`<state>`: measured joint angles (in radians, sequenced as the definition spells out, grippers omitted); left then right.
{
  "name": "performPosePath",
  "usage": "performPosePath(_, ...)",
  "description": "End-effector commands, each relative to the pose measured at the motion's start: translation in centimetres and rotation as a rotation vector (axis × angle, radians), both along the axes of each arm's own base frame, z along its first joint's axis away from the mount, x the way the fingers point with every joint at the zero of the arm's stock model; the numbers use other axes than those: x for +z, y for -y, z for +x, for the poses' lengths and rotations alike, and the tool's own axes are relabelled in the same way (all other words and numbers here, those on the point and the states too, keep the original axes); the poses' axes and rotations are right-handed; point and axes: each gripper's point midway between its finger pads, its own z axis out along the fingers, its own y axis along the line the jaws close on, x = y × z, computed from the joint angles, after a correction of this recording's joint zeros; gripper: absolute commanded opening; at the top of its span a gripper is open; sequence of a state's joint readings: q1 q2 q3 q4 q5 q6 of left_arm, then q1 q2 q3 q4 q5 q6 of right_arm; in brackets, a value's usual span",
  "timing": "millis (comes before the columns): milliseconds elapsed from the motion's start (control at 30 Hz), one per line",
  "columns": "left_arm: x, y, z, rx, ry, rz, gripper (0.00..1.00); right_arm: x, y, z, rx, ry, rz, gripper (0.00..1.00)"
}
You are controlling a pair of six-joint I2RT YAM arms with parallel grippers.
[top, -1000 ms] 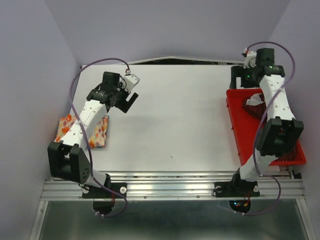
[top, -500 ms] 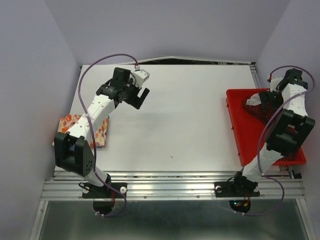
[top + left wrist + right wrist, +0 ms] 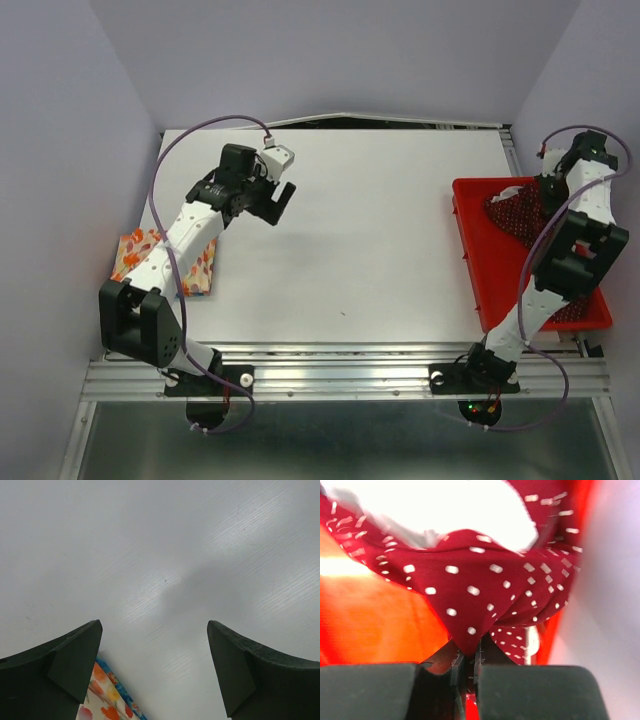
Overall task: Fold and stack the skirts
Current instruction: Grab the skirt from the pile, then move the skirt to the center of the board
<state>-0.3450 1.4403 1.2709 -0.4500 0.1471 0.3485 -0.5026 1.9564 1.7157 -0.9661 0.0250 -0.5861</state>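
The dark red skirt [image 3: 516, 215] with white dots lies bunched in the far end of a red tray [image 3: 466, 245]. My right gripper [image 3: 547, 192] reaches down into that end and is shut on a fold of it; in the right wrist view the dotted cloth [image 3: 485, 580] is pinched between the closed fingers of the gripper [image 3: 469, 667]. The cream-white skirt [image 3: 140, 250] with orange flowers lies folded at the table's left edge, on top of the blue skirt [image 3: 118, 692], whose edge shows beneath it. My left gripper [image 3: 276, 200] hovers open and empty over bare table beyond them.
The red tray sits along the right side of the white table [image 3: 350, 240], and more red dotted cloth [image 3: 575, 312] shows at its near end. Purple walls close in on the left, back and right. A metal rail [image 3: 340, 372] runs along the near edge.
My right gripper swung from the tray's far left corner down to the dark red skirt and closed on it. My left arm reached further out over the table, still open.
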Motion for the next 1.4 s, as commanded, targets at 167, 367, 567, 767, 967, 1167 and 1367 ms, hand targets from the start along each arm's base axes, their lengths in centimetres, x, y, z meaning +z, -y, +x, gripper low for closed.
performPosePath(167, 1.8, 2.1, 0.5, -0.036, 0.013, -0.123, 0.99, 20.7, -8.1, 6.1, 0.214, 0.582, 0.188, 0.01)
performPosePath(367, 2.9, 1.1, 2.0, 0.003, -0.001, -0.220, 0.99, 30.0, -16.4, 9.0, 0.385, 0.855, 0.278, 0.01)
performPosePath(567, 5.0, -1.9, 4.2, 0.077, 0.021, -0.316, 0.99, 40.6, -27.2, 8.4, 0.608, 1.179, 0.519, 0.01)
performPosePath(767, 6.7, -5.5, 5.0, 0.115, 0.071, -0.336, 0.99, 37.3, -40.4, 4.8, 0.946, 1.052, 0.769, 0.05)
performPosePath(967, 4.7, -6.4, 3.5, 0.081, 0.067, -0.252, 0.99, 18.8, -46.0, 1.1, 1.077, 0.722, 0.740, 0.09)
performPosePath(1167, -0.3, -5.7, -0.1, -0.034, -0.050, -0.219, 0.98, 3.2, -44.4, -1.8, 1.019, 0.477, 0.637, 0.14)
performPosePath(1367, -4.6, -4.2, -4.4, -0.239, -0.195, -0.187, 0.81, -0.3, -43.1, -3.1, 1.021, 0.428, 0.584, 0.17)
